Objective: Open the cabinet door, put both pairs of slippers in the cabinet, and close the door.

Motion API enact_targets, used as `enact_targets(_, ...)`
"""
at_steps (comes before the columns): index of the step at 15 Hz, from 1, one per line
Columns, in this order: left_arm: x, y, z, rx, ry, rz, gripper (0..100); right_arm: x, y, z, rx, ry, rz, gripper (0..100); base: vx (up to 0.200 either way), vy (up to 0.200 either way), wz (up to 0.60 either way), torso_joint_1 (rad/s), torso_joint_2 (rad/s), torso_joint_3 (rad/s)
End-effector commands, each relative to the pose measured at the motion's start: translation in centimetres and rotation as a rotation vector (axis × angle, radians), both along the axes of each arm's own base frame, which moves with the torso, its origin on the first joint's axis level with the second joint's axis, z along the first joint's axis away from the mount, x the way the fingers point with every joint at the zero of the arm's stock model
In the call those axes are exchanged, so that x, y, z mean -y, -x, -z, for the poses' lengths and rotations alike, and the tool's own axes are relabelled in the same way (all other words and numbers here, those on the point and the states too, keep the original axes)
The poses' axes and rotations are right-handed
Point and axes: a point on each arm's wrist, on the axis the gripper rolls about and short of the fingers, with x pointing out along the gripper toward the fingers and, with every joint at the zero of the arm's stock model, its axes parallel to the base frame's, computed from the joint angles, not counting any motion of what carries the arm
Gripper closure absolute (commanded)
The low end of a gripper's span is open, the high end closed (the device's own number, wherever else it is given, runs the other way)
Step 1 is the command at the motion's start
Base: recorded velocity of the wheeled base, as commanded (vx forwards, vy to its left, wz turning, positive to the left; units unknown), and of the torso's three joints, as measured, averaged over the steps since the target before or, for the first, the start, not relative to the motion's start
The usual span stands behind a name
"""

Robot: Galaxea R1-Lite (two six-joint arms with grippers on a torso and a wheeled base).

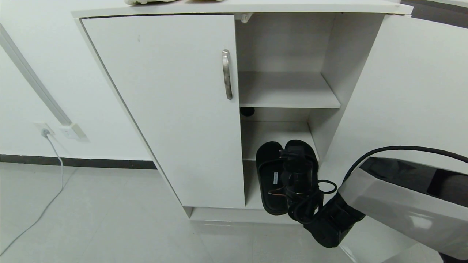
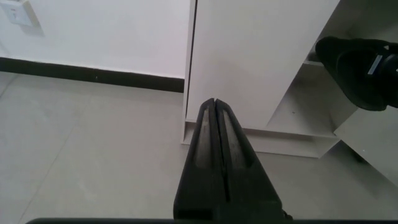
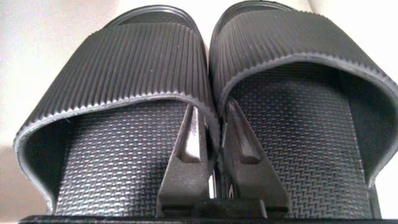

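Note:
The white cabinet [image 1: 164, 109] has its left door shut, with a metal handle [image 1: 227, 75], and its right door [image 1: 402, 91] swung open. A pair of black slippers [image 1: 272, 175] hangs in front of the lower shelf [image 1: 274, 135], toes towards the cabinet. My right gripper [image 3: 211, 121] is shut on the slippers [image 3: 124, 81], pinching the two adjoining strap edges together. My left gripper [image 2: 214, 106] is shut and empty, low over the floor, facing the cabinet's base [image 2: 249, 134]; the slippers [image 2: 357, 68] appear off to its side.
The upper shelf [image 1: 285, 89] is bare, and a dark round spot [image 1: 247, 111] sits just under it. Pale footwear [image 1: 146, 2] lies on the cabinet top at the frame edge. A wall socket with a cable [image 1: 45, 131] is at the left; the floor there is open.

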Motion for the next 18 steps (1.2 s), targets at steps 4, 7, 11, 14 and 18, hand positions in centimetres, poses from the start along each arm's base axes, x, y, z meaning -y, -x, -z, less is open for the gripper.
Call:
enact_targets(4,0.0,0.0,0.0,0.0,0.0,0.0,100,0.0,-0.1,0.6,-0.01,0.008,0.0,100,0.15,0.0,0.0,-0.003,0.0,0.003)
enact_targets(7,0.0,0.0,0.0,0.0,0.0,0.0,100,0.0,-0.1,0.8,-0.013,0.011,-0.006,100,0.2,0.0,0.0,0.005,0.01,0.002)
enact_targets(11,0.0,0.0,0.0,0.0,0.003,-0.004,100,-0.1,-0.9,1.4,-0.016,0.011,-0.005,100,0.05,0.0,0.0,0.002,0.0,0.002)
enact_targets(14,0.0,0.0,0.0,0.0,0.005,-0.006,100,-0.4,-2.7,2.1,-0.009,0.007,0.006,100,0.0,0.0,0.0,0.0,0.0,0.0)
enact_targets(18,0.0,0.0,0.0,0.0,0.005,-0.006,100,-0.7,-5.4,1.4,-0.007,0.002,0.017,100,0.0,0.0,0.0,0.0,0.0,0.0)
